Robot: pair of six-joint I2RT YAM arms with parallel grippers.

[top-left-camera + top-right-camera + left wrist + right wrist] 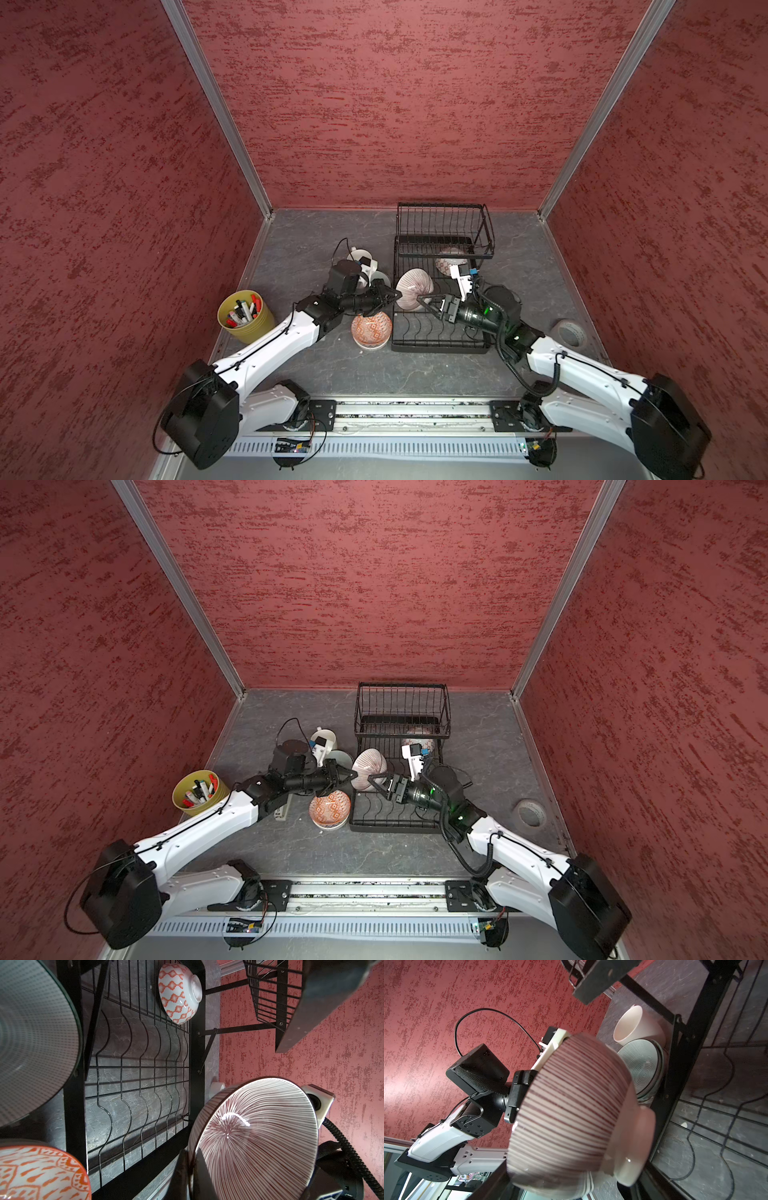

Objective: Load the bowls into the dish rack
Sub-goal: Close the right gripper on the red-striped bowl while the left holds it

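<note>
while it sits upright near the middle of the grey stone-look tabletop [415, 374], the round ceramic bowl with the orange pattern [372, 330] [330, 810] lies just beside the front left corner of the black wire dish rack [440, 348]. just beyond it, the left hand [395, 296] [351, 776] is pressed together on the rim of a round pink-striped ceramic bowl [413, 289] [370, 769] [259, 1136], pinching it. that bowl hangs tipped on its side over the rack's left edge, its mouth toward the left arm and its foot toward the right. the right hand [422, 299] [376, 780] is spread at the bowl's foot side; whether it touches the bowl i cannot tell. farther back, outside the rack's left edge, a pale green ringed bowl [643, 1068] [380, 276] rests on the tabletop with a cream ceramic mug [361, 254] [631, 1024] just behind it. toward the rack's far end, a white bowl with orange diamonds [449, 262] [178, 993] leans in the lower tier under the upper wire basket [440, 220]. a yellow-green pot of markers [245, 320] stands by the tabletop's left edge.
</note>
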